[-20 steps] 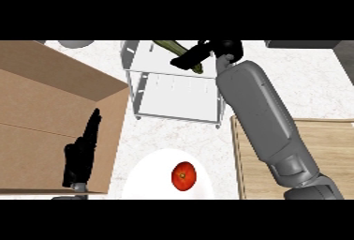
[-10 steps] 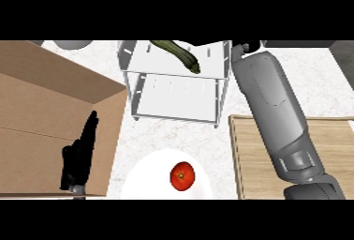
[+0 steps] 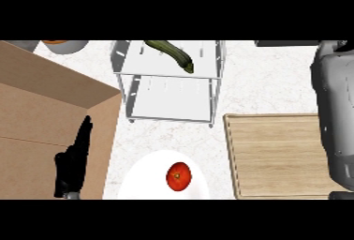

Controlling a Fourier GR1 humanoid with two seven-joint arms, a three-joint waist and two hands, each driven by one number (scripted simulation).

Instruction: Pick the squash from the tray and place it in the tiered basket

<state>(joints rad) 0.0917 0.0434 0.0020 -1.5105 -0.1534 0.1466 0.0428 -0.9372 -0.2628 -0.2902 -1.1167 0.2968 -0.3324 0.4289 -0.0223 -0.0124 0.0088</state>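
The squash (image 3: 171, 54), long and dark green, lies in the top tier of the white wire tiered basket (image 3: 170, 97), slanting from the far left corner down toward the right, its lower tip near the tier's front rail. No hand touches it.

The left hand (image 3: 72, 161) shows at the lower left, black, fingers (image 3: 84, 130) straight and held together, pointing up the view. It lies over the edge of a large brown cardboard box (image 3: 41, 112), which fills the space to the left of those fingers and runs up past their tips. The basket stands ahead of the fingertips and off to their right, well apart from them, with the squash farther still in the same direction.

Just to the right of the left hand, near the bottom, sits a white plate (image 3: 149, 180) with a red tomato (image 3: 178, 176) on it; the tomato is level with the palm rather than the fingertips. Farther right again lies a wooden tray (image 3: 273, 154), pale and flat, its near left corner close to the plate's rim.

The right forearm (image 3: 335, 108), grey, runs up the right edge over the wooden tray and out past the top corner. The right hand itself is cut off by the frame, so I cannot tell how its fingers stand.

At the top left, beyond the box, part of an orange-rimmed round vessel (image 3: 66, 45) peeks in on the speckled white counter (image 3: 256, 89)
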